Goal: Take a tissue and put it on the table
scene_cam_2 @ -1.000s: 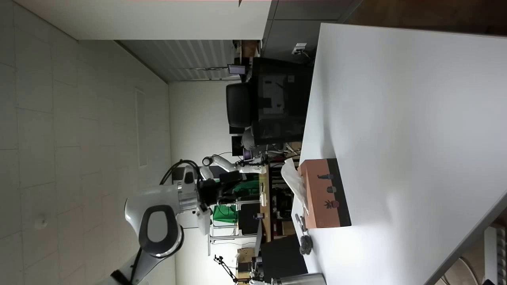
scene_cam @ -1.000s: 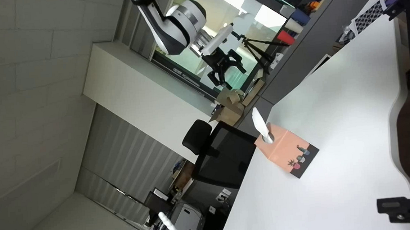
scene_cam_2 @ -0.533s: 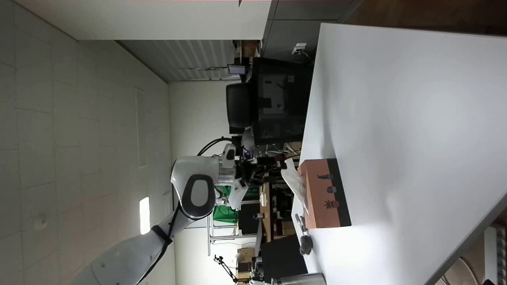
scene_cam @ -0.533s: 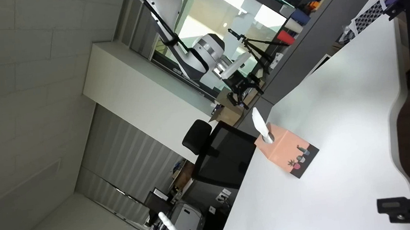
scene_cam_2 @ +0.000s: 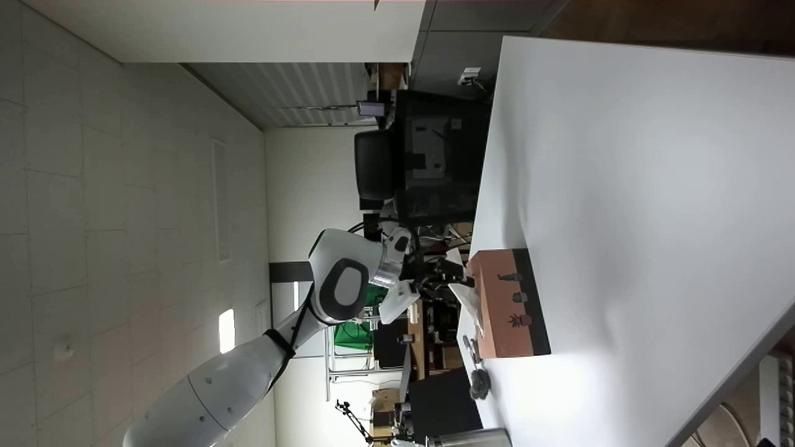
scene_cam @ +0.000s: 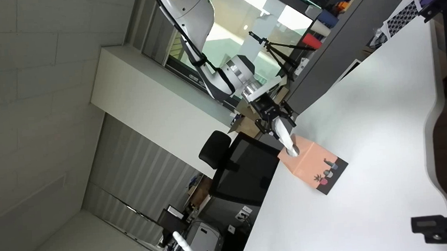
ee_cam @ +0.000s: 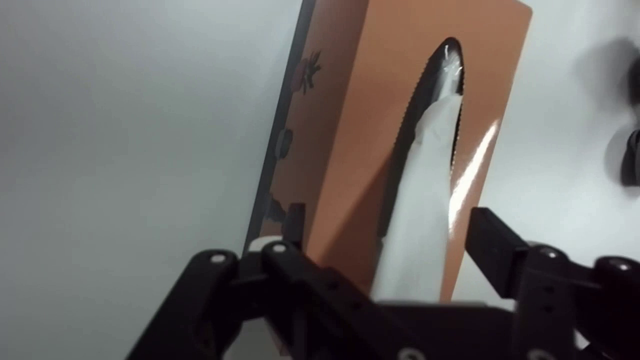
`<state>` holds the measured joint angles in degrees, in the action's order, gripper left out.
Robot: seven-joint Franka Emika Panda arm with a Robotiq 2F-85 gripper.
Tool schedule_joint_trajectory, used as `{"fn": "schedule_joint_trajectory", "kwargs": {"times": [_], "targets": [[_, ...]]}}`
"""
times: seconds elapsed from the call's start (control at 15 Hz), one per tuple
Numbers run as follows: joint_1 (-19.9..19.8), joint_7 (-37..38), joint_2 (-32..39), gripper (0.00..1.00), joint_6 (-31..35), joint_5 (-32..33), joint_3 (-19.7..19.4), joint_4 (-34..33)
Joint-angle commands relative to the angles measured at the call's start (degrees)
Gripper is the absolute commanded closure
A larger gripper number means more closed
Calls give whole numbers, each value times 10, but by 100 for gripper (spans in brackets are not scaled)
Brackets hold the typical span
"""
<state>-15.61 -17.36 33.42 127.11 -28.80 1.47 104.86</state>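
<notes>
The white tissue (scene_cam: pixel 283 132) stands up out of the slot of the pinkish-brown box (scene_cam: pixel 308 161); it also shows in the wrist view (ee_cam: pixel 420 215) and partly behind the gripper in an exterior view (scene_cam_2: pixel 470 303). The box stands on the white table (scene_cam: pixel 378 142). My gripper (scene_cam: pixel 285 131) is open just above the box's slot side. In the wrist view the gripper (ee_cam: pixel 387 237) has one finger on each side of the tissue, with gaps between tissue and both pads. The tissue's upper end is hidden behind the gripper body in the wrist view.
Small dark objects (scene_cam_2: pixel 479 383) lie on the table beside the box. A metal cylinder (scene_cam_2: pixel 473 438) stands at the table's edge. A black chair (scene_cam: pixel 244 167) stands behind the table. A black clamp (scene_cam: pixel 435 227) sits at the table's curved edge.
My arm has come down and toward the box, so the open gripper now stands around the tissue instead of above and away from it. The tissue and box have not moved.
</notes>
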Motion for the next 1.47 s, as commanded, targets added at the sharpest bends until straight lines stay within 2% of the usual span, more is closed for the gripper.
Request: {"fn": "schedule_joint_trajectory", "kwargs": {"times": [0.0, 0.47, 0.53, 0.87, 1.2, 1.4], "targets": [[-12, -11, 17, 47, -34, -19, 18, -31], [3, -31, 3, 95, 2, -6, 23, -14], [4, -32, 2, 99, 6, -4, 23, -13], [21, -14, -28, 100, 25, 40, 10, -5], [40, 17, -93, 100, 4, 118, -15, -7], [64, 37, -121, 100, 31, 206, -43, -5]]}}
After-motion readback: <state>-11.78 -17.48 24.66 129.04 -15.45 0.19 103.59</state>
